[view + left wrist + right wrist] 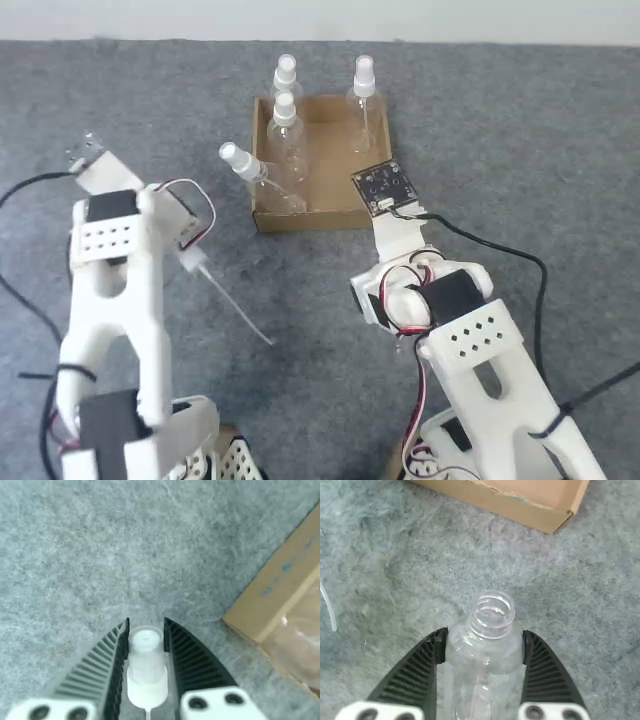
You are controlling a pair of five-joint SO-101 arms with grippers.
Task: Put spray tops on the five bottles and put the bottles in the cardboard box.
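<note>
My left gripper (146, 630) is shut on a white spray top (146, 665), held a little above the grey carpet left of the cardboard box (325, 215). The top's thin dip tube (240, 310) trails toward the middle of the carpet. Close in front of the box's near wall, my right gripper (485, 635) is shut on a clear bottle (490, 615) whose threaded neck is bare. Several clear bottles with white spray tops (285, 115) stand in the box, and one (240, 162) leans at its near left corner.
Grey carpet (520, 130) covers the whole table. The box corner (280, 590) lies just beyond my left gripper. The right arm (440, 300) and its black cable (535, 270) sit at the near right, and the left arm (110, 260) stands at the near left.
</note>
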